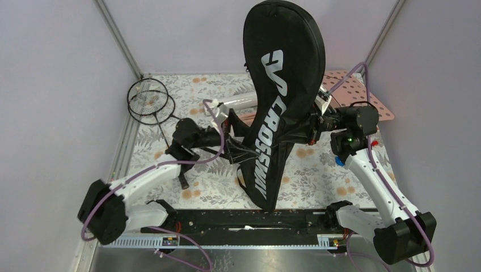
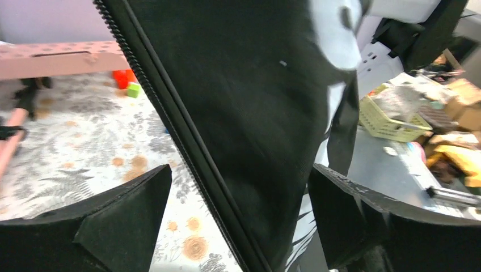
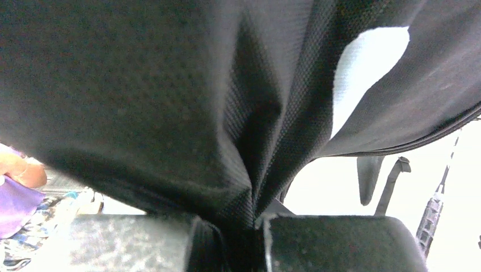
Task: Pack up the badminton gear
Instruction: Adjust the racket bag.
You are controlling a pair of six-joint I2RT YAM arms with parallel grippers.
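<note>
Top external view showed two rackets (image 1: 150,101) lying together at the far left corner of the table (image 1: 317,175), their heads overlapping. Right of them, the left gripper (image 1: 237,152) sat at the lower left edge of the bag (image 1: 283,85). In the left wrist view its jaws were spread wide, the bag's zippered edge between the fingers (image 2: 130,209), unpinched. A white tube (image 1: 241,103) lay just behind, partly hidden. The bag stood tilted, narrow end down near the arm bases. On its right side the right gripper (image 1: 313,122) was clamped tight on a fold of bag fabric.
</note>
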